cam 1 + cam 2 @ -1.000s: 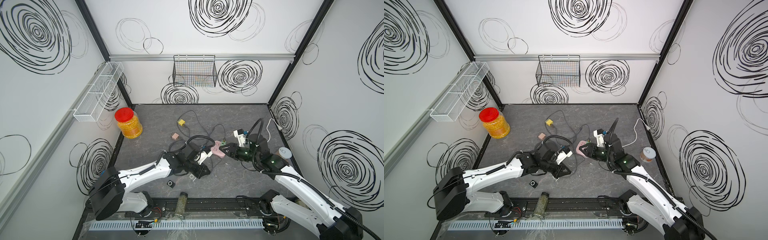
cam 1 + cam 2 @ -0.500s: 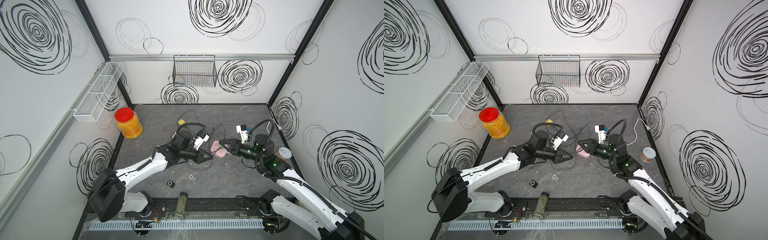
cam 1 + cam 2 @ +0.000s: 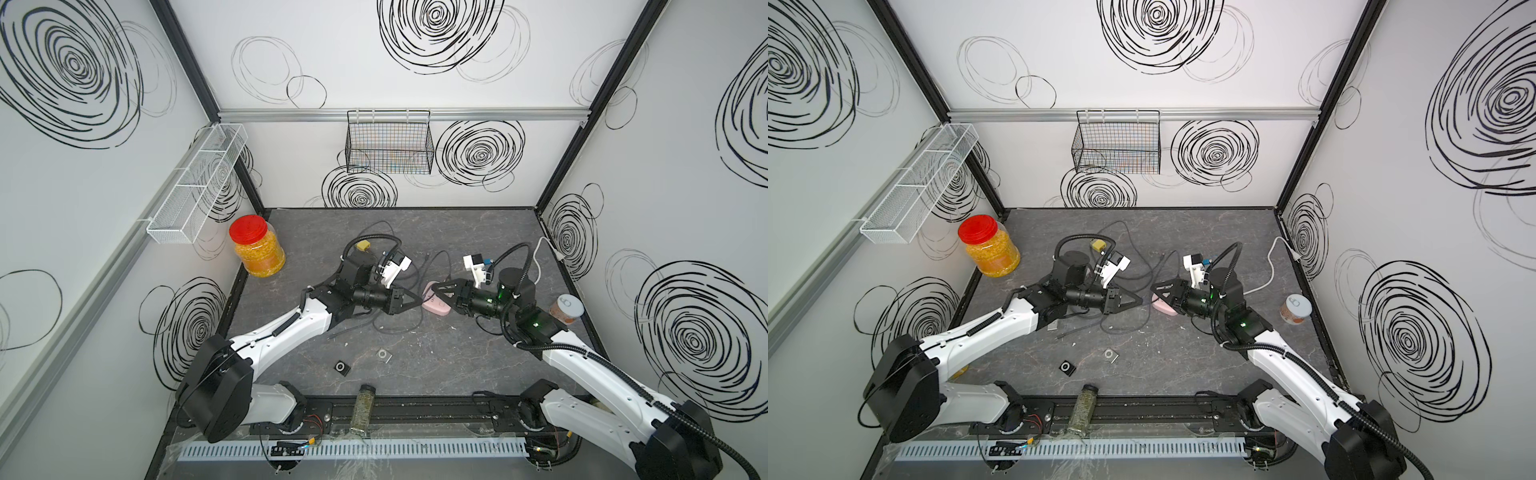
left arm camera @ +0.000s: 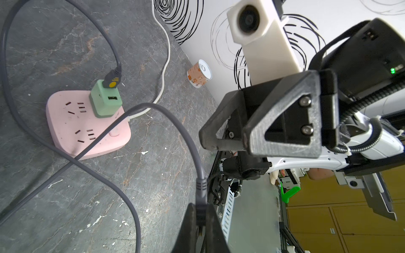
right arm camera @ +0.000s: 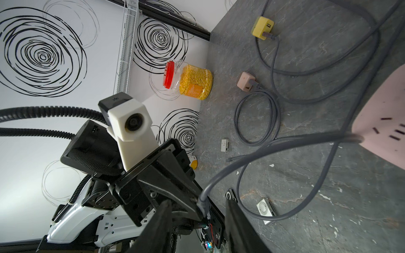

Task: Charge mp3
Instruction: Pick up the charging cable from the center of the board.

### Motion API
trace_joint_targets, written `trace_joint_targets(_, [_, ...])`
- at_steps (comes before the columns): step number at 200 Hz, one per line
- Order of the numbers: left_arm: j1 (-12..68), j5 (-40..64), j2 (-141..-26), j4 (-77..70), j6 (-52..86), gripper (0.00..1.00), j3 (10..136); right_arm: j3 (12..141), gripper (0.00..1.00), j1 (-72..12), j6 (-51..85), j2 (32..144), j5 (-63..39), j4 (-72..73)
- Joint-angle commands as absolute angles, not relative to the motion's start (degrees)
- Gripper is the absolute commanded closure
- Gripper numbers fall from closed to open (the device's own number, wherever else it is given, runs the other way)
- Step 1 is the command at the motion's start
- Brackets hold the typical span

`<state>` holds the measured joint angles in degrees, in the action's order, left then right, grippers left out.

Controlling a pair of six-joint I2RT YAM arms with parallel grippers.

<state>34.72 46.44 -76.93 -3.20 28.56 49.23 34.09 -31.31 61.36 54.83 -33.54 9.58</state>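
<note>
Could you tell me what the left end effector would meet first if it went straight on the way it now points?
Most likely the right end effector, whose open black fingers face it almost tip to tip. The pink plastic power strip lies lower, on the table, though depth is unclear.

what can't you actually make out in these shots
- cable plug tip: left wrist view, buried between the left pincer fingers.
- black mp3 player: right wrist view, mostly behind a right pincer finger.
- silver mp3 player port: both top views, too small.
- pink power strip: right wrist view, cut off by the edge.
</note>
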Motion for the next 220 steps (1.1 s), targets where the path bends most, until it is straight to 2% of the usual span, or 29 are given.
trace_joint_targets(1, [34.43,48.43,-77.15,-7.51,28.7,0.97,50.36,34.29,0.53,-31.12,62.98,55.82,-35.73,13.85])
trace_joint_targets(58, [34.67,49.57,-78.05,-10.21,29.53,0.97,50.23,34.86,0.53,-31.46,64.95,62.66,-40.14,18.11])
trace_joint_targets(93, [34.63,49.48,-78.56,-10.24,29.98,0.97,49.86,34.52,0.64,-31.55,65.5,63.61,-39.7,21.26])
trace_joint_targets(153, [33.38,50.14,-81.63,-20.79,39.55,0.97,47.46,32.4,0.68,-31.92,66.01,63.64,-39.68,24.84])
trace_joint_targets(189, [32.96,50.97,-82.27,-23.76,42.18,0.96,46.58,30.96,0.81,-31.93,65.7,62.43,-39.39,26.86])
trace_joint_targets(220, [33.17,52.05,-82.09,-24.14,42.73,0.96,46.58,31.37,0.83,-32.02,64.06,63.1,-40.55,26.57])
